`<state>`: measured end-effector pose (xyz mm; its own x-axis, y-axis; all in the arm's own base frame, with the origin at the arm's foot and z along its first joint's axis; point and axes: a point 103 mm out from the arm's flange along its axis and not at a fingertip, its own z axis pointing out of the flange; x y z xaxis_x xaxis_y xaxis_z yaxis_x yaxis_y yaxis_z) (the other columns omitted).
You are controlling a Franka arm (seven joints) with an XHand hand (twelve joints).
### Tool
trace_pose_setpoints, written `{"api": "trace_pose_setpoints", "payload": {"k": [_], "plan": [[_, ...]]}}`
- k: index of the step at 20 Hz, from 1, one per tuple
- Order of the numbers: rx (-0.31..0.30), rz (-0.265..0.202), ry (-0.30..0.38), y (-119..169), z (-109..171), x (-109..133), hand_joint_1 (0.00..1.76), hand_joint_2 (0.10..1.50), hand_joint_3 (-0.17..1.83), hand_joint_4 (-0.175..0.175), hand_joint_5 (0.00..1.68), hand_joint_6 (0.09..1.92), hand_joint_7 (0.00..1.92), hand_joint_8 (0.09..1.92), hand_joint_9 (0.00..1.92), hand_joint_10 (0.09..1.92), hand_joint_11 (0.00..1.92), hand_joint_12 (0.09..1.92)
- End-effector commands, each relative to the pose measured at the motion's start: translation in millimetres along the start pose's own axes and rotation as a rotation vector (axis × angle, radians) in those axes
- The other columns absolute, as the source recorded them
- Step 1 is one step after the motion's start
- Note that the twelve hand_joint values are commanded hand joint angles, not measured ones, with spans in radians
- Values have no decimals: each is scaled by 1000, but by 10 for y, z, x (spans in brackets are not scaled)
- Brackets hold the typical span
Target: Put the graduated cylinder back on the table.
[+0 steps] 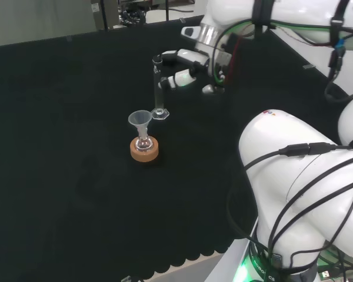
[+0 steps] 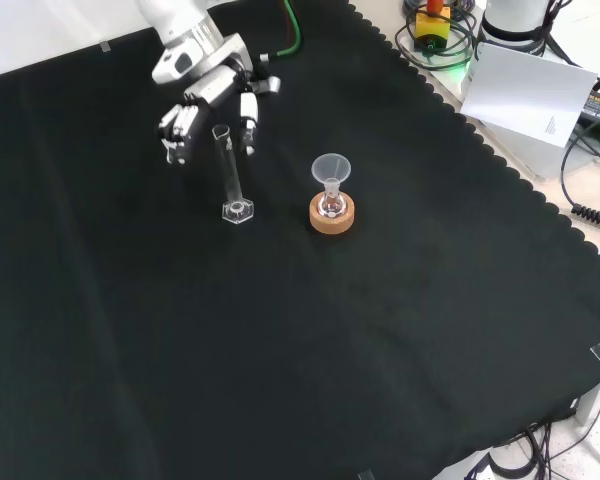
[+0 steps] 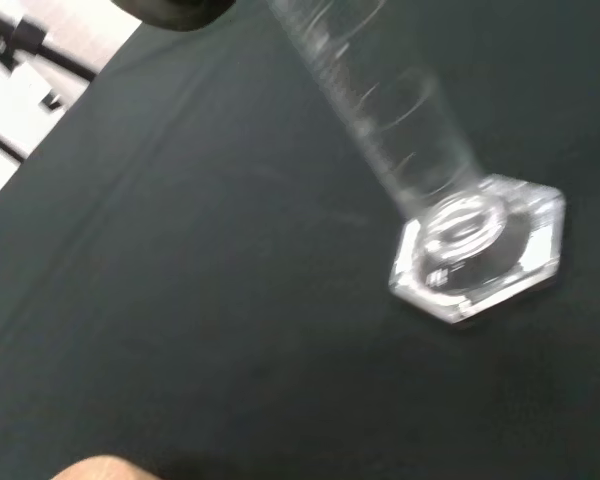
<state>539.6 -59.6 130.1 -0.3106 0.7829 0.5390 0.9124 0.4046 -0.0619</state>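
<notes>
The graduated cylinder stands upright on its hexagonal foot on the black cloth, upper left of centre in the front view. The hand is just behind its upper part with fingers spread and relaxed; whether they touch the glass I cannot tell. Right of the cylinder in that view, a small flask with a clear funnel sits on a cork ring.

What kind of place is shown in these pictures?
Probably a robotics lab set up for chemistry handling: a graduated cylinder stands on a bench under black cloth, beside a funnel in a small flask on a cork ring, with a robot hand nearby.
</notes>
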Motion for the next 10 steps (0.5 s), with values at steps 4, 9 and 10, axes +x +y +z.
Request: {"api": "trace_pose_setpoints", "payload": {"k": [4,9,10], "plan": [[-139,85,-62,-502,-559,128,730,895,-170,-89,263,87,0,628,388,121,0,1320],[-176,110,-115,-761,-799,378,731,896,-175,-90,276,87,0,659,146,724,0,1342],[-181,116,-127,-809,-842,427,731,896,-175,-90,276,87,0,660,133,759,0,1343]]}}
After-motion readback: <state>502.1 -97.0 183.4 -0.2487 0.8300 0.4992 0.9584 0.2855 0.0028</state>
